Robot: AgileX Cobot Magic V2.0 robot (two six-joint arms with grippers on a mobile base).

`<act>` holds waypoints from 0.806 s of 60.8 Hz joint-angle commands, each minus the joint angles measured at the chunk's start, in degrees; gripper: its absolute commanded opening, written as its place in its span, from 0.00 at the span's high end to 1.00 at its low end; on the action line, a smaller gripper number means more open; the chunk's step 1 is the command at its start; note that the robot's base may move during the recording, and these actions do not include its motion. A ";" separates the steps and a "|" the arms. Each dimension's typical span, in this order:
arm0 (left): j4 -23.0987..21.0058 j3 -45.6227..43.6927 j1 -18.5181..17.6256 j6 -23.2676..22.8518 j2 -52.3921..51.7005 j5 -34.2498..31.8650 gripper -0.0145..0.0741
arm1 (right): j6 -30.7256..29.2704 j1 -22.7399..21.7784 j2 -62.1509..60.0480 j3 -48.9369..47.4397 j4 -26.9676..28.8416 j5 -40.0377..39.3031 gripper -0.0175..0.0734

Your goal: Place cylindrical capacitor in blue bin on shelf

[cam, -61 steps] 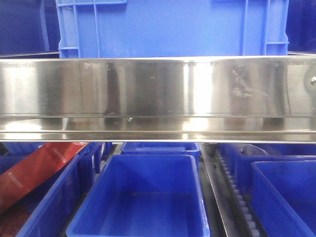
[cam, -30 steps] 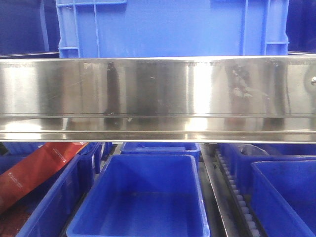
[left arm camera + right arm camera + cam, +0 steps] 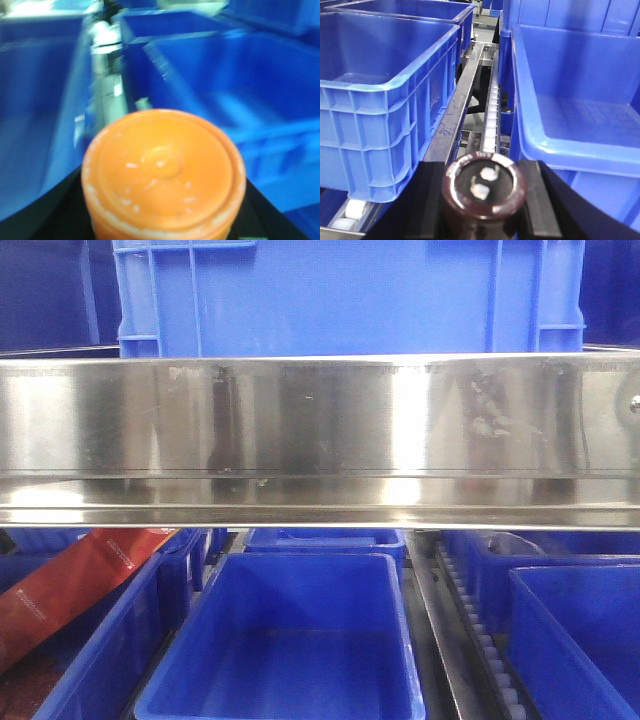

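Observation:
In the right wrist view my right gripper [image 3: 484, 187] is shut on the cylindrical capacitor [image 3: 484, 186], a dark brown-black cylinder with two silver terminals on its end. It hangs over the gap between two blue bins, above the shelf's white roller track [image 3: 491, 117]. A blue bin [image 3: 385, 55] is to its left and another blue bin [image 3: 580, 100] to its right. In the left wrist view my left gripper [image 3: 162, 200] is shut on an orange round cylinder [image 3: 162, 172], blurred, in front of blue bins [image 3: 225, 85]. The shelf's shiny steel rail [image 3: 320, 430] spans the front view; neither gripper shows there.
A large blue crate [image 3: 350, 295] stands on the upper shelf level. Below the rail are an open blue bin [image 3: 290, 640], more blue bins at the right [image 3: 575, 630], and a red packet [image 3: 70, 585] in the left bin. A roller track [image 3: 480, 635] runs between bins.
Only the reflections on the steel rail shift slightly; the bins and shelf stay put in the front view.

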 commanded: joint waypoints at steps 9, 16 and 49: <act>0.65 -19.20 -8.26 1.09 16.18 3.60 0.96 | -0.04 -0.04 -0.28 -0.52 0.07 -1.96 0.99; 0.65 -27.90 -11.44 1.09 25.66 3.69 0.96 | -0.04 -0.04 -0.28 -0.52 0.07 -1.96 0.99; -0.67 -41.68 -17.65 1.09 54.11 -2.74 0.95 | -0.04 -0.04 -0.28 -0.52 1.43 -2.01 0.99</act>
